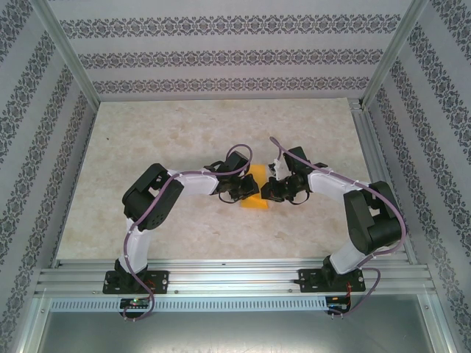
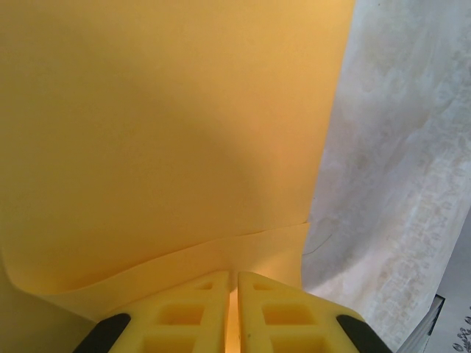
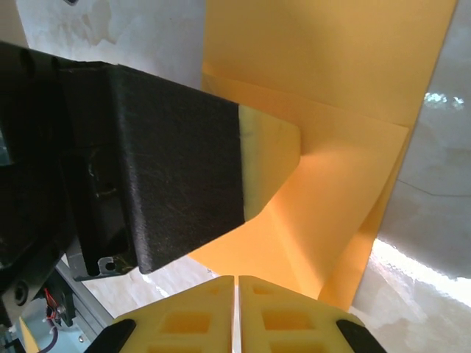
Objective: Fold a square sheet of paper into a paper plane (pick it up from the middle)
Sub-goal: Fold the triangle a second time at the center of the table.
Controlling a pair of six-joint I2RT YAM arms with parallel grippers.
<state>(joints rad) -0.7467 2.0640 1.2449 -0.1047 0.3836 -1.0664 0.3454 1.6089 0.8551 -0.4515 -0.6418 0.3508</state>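
Note:
The square sheet of paper is orange-yellow and sits between both grippers at mid-table. In the left wrist view the paper is close up, with one layer curling over another. My left gripper is shut with orange paper in the slit between its fingers. In the right wrist view the paper is bent and creased. The left gripper's black and yellow finger presses on it from the left. My right gripper is shut at the paper's near edge. From above, the left gripper and right gripper face each other across the sheet.
The marbled beige table spreads around the arms. Aluminium frame rails run along the near edge, with patterned walls at the back and sides.

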